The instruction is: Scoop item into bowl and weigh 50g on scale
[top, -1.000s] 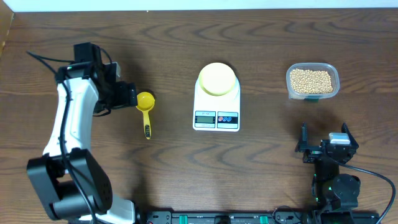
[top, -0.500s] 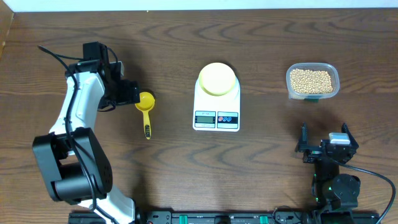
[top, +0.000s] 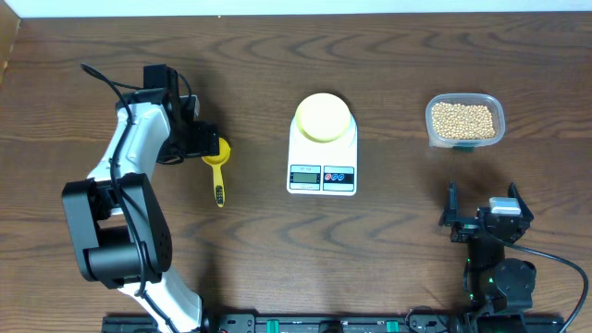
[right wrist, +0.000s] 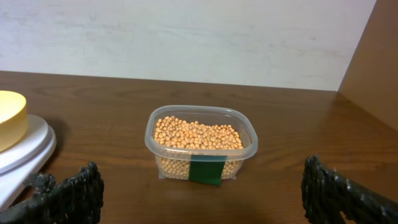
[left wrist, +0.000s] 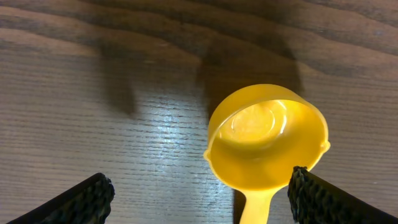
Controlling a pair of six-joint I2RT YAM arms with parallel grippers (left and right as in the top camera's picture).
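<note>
The left tool [left wrist: 202, 200] has its fingers [left wrist: 87, 198] wide apart and grips nothing. It is pointed down at the table [top: 388, 250] with the cup of the yellow scoop [left wrist: 267, 137] lying between them, nearer the right finger. Compared with a second ago, this left tool [top: 200, 141] has swung right and come up against the scoop [top: 216, 155], and the arm's elbow has shifted right with it. The scoop itself lies where it was, with its handle toward the front of the table.

The right tool [top: 483, 200] sits parked at the front right in the same pose, fingers spread and empty. The right tool [right wrist: 202, 199] faces the clear tub [right wrist: 206, 171], which is well filled with beans [right wrist: 198, 135].

The scale [top: 322, 176] stands mid-table with the pale yellow bowl [top: 324, 117] on its platform. The tub [top: 501, 118] of beans [top: 462, 118] is at the right rear. None of these has moved.

From overhead, the left wrist housing covers the fingers and the scoop's left rim, so I cannot tell whether there is contact. The scoop's handle is cut off by the bottom edge of the left wrist view. The scale's display is too small to read. In the right wrist view only an edge of the bowl [right wrist: 9, 118] and part of the scale [right wrist: 25, 149] show at the left border.
</note>
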